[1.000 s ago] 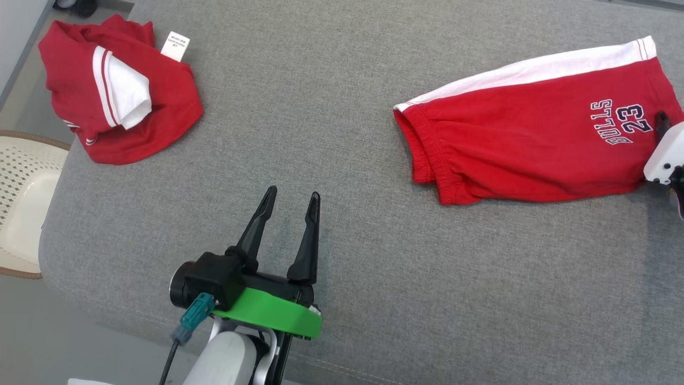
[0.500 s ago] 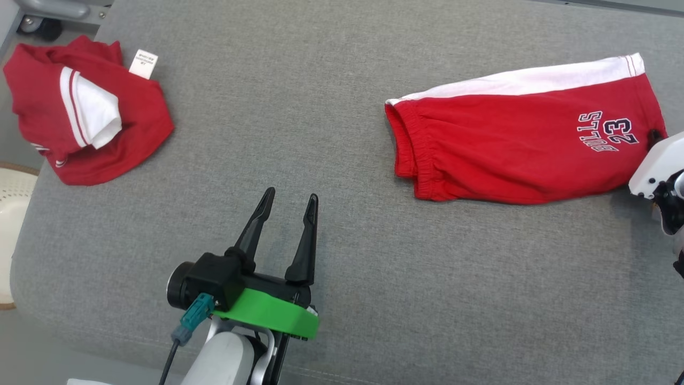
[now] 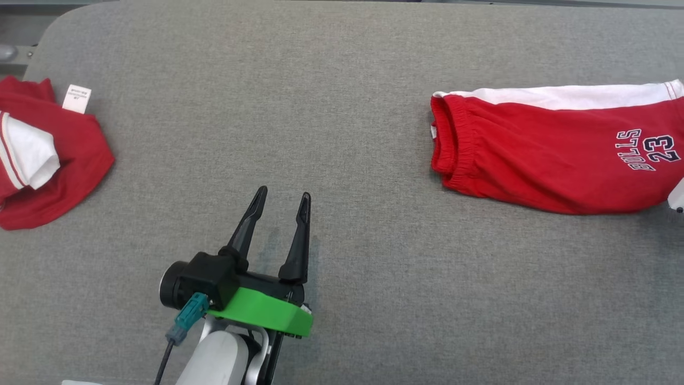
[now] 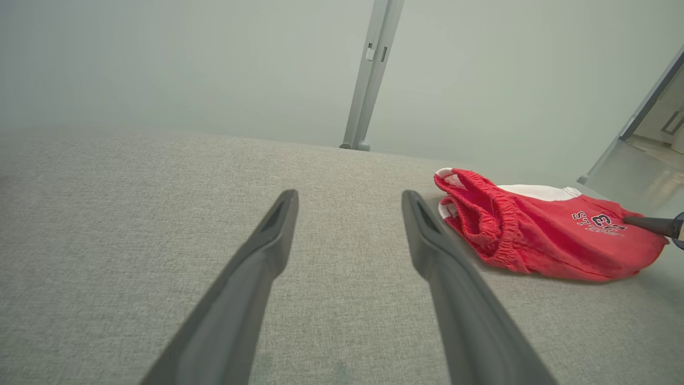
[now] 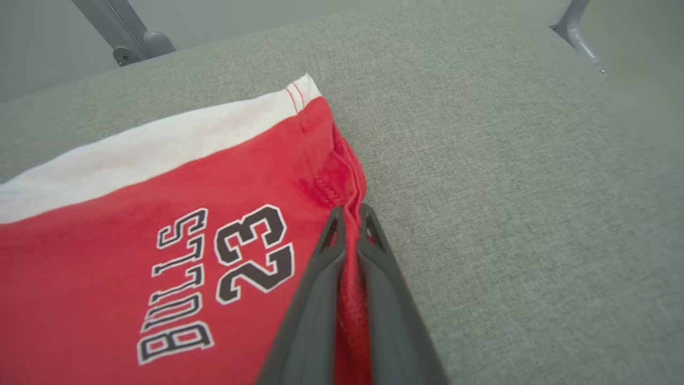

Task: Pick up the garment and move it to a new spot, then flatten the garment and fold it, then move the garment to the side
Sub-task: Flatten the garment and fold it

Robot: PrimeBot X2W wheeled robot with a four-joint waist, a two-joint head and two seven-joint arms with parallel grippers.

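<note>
The red jersey shorts with a white side stripe [image 3: 556,155] are cut off by the head view's right edge. The hem fold pinched in the right tool [image 5: 350,215] is hidden between its closed fingers. Far left of the shorts, a crumpled red-and-white garment [image 3: 64,160] is cropped; the print on its white label [image 3: 76,99] is too small to be read.

A grey woven surface [image 3: 342,107] spread edge to edge in the head view. In the left wrist view a pale, evenly lit wall [image 4: 160,64] rose behind it, with a grey metal post [image 4: 370,75] at twelve o'clock and a slanted frame [image 4: 646,104] at three.
</note>
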